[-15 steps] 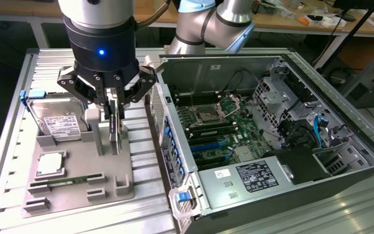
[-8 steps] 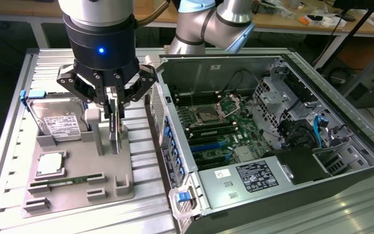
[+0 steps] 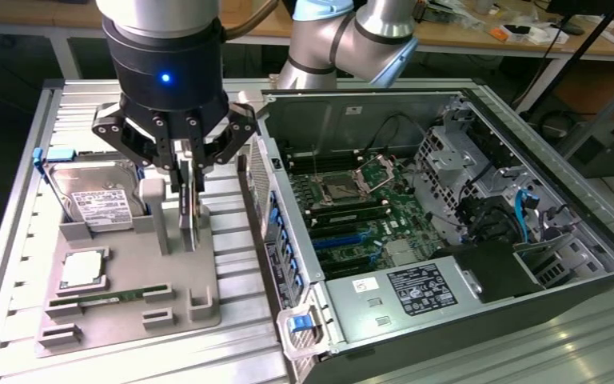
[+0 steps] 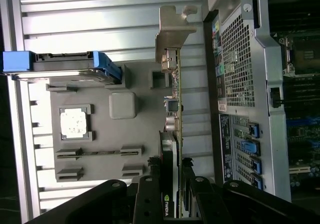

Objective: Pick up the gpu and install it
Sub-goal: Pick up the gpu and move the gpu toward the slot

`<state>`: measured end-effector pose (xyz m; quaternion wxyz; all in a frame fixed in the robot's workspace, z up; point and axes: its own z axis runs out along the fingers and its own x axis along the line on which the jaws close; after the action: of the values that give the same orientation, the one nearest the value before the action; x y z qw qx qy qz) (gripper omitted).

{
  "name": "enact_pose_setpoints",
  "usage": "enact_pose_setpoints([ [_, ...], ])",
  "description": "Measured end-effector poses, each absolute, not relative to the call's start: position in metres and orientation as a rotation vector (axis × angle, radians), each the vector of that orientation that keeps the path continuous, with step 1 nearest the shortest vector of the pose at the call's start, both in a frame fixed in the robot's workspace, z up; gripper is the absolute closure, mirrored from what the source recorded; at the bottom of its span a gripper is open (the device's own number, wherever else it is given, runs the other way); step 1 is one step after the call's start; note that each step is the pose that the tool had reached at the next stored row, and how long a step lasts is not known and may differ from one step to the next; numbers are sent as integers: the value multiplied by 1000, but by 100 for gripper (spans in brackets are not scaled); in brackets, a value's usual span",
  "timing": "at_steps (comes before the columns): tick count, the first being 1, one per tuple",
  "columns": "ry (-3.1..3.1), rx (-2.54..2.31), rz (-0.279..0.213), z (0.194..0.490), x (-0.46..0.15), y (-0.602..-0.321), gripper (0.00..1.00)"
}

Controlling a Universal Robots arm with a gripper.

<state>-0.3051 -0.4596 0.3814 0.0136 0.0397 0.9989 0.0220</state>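
The gripper (image 3: 188,188) is clenched on the gpu (image 3: 192,220), its fingers (image 4: 167,151) pressing both flat faces so the thin card stands on edge. The card sits at the grey moulded fixture's (image 3: 179,268) side nearer the open computer case (image 3: 520,96), on the exterior view's right; whether it has cleared its slot cannot be told. Edge-on, it shows a dark green board with a bent silvery-beige metal bracket (image 4: 172,29) at one end. The fixture's matte pockets also hold a labelled hard drive (image 3: 99,200), a square processor (image 3: 83,268) and a narrow memory stick (image 3: 109,298).

Thin green gpu (image 4: 175,86) stands upright on edge
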Motion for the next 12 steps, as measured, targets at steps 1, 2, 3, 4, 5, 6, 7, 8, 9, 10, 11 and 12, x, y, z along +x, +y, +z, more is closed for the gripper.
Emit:
enact_pose_setpoints([
  [1, 3111, 124, 69, 382, -305, -460, 73],
  [2, 3111, 124, 69, 382, -305, -460, 73],
  [3, 3111, 124, 69, 383, -305, -460, 73],
  [4, 3111, 124, 69, 383, -305, -460, 73],
  [5, 3111, 124, 69, 384, -305, -460, 73],
  [6, 3111, 124, 69, 384, -305, -460, 73],
  [7, 3111, 124, 69, 385, -305, -460, 73],
  [8, 3111, 124, 69, 385, -305, -460, 73],
  [9, 3111, 124, 69, 386, -305, -460, 73],
  [10, 3111, 124, 69, 387, -305, -460, 73],
  [11, 3111, 124, 69, 387, -305, -460, 73],
  [12, 3111, 124, 69, 388, -305, -460, 73],
])
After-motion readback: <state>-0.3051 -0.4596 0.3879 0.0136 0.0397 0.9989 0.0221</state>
